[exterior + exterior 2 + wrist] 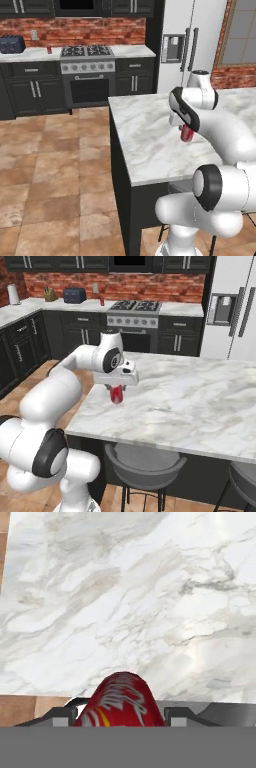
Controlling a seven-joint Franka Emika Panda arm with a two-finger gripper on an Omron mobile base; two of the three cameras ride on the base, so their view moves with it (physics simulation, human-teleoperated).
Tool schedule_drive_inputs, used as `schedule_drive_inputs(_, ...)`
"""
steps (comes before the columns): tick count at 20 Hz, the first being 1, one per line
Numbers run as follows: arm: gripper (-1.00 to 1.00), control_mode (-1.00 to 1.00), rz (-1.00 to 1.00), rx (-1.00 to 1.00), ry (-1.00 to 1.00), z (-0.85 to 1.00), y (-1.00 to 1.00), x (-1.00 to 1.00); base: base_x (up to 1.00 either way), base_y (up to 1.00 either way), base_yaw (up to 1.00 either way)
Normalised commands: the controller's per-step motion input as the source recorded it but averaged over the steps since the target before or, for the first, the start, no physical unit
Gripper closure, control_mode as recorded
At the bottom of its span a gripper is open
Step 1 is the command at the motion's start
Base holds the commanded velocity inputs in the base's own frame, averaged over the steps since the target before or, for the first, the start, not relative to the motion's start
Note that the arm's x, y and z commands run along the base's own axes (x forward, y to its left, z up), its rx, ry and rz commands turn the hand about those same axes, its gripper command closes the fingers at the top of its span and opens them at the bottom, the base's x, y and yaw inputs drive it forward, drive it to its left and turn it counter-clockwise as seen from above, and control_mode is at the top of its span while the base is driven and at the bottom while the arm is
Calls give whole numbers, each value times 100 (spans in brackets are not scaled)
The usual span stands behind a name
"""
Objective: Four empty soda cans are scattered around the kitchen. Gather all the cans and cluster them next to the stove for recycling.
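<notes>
Gripping red soda can (117, 394) above marble island (200, 401), end effector (116, 388) — stove (132, 312) far behind

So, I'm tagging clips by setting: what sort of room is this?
A home kitchen, rendered: a stainless stove set in dark cabinets, a tall refrigerator, and a marble-topped island with stools.

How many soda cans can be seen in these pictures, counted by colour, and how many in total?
Red cans: 2, one held in the end effector over the island, one on the counter left of the stove.
Blue cans: 0.
Total: 2.
</notes>
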Motion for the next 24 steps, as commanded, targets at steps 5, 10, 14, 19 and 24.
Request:
schedule_drive_inputs(5, 100, -100, 0, 0, 0, 34, 0, -16, 0, 0, 0)
schedule_drive_inputs(10, 100, 100, 0, 0, 0, 4, 0, -5, -35, 7, 0)
schedule_drive_inputs(14, 100, 100, 0, 0, 0, 0, 0, 0, -84, 82, -4)
schedule_drive_inputs(19, 100, 100, 0, 0, 0, 0, 0, 0, -85, 100, -8)
schedule_drive_inputs(24, 100, 100, 0, 0, 0, 0, 0, 0, -32, 100, -4)
